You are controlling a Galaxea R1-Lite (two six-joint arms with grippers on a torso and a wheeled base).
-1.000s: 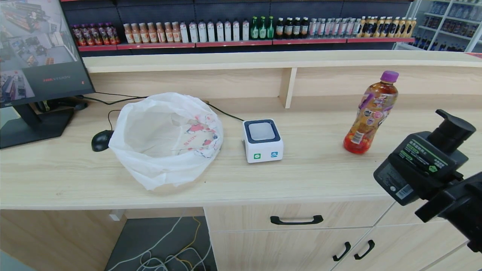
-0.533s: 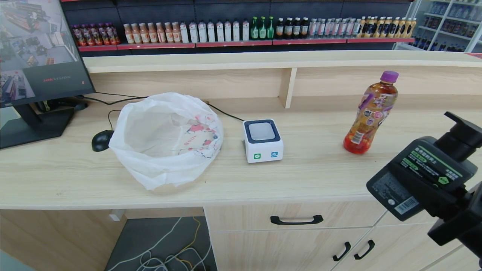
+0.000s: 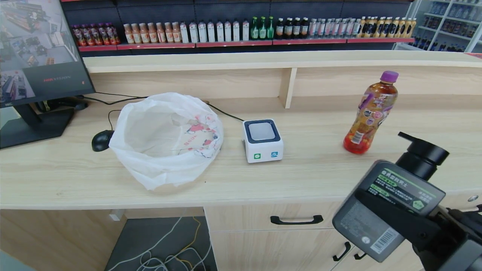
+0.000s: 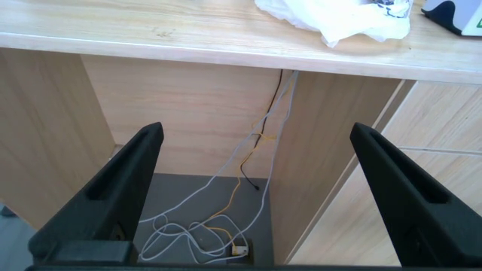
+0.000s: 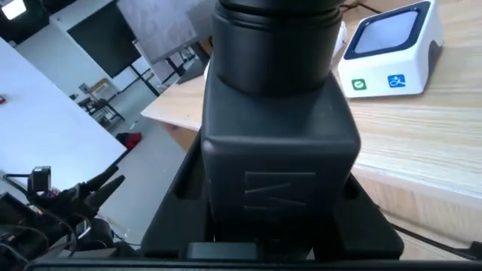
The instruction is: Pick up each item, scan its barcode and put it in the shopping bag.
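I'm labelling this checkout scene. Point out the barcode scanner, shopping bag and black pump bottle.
barcode scanner [image 3: 263, 150], head view, on its white front face.
shopping bag [image 3: 150, 169], head view, on its near outer wall.
black pump bottle [image 3: 410, 184], head view, on its printed label.

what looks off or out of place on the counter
Nothing stands out. The drink bottle stands upright, the scanner sits beside the open shopping bag, and nothing is spilled. The black pump bottle is tilted, but it is clamped in the right hand, in front of the counter.
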